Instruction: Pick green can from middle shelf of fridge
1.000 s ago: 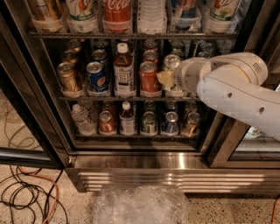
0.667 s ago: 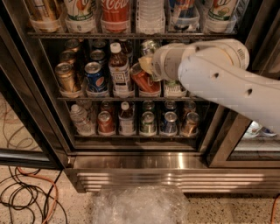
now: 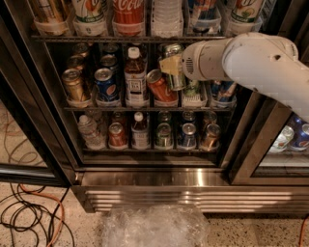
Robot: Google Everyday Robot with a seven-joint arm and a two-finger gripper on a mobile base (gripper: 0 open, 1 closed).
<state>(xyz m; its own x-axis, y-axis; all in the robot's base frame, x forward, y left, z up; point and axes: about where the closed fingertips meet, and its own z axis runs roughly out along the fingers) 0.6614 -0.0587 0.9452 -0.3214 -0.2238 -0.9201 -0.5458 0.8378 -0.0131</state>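
The tool (image 3: 168, 65) is positioned at the middle row of drinks. Just below and left of it leans a tilted red can (image 3: 161, 88). Further left stand, in order, a dark bottle with white cap (image 3: 135, 77), a blue Pepsi can (image 3: 105, 84) and a bronze can (image 3: 75, 86). The upper rack carries large bottles, including a Coca-Cola bottle (image 3: 128, 14). The bottom rack carries a clear water bottle (image 3: 89, 131). On the floor, crumpled clear plastic (image 3: 154, 226) lies at the front, and black and orange cables (image 3: 29, 217) lie at the left.

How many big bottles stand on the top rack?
5 big bottles side by side across it; more may hide behind. The tool is at the green can, middle shelf.
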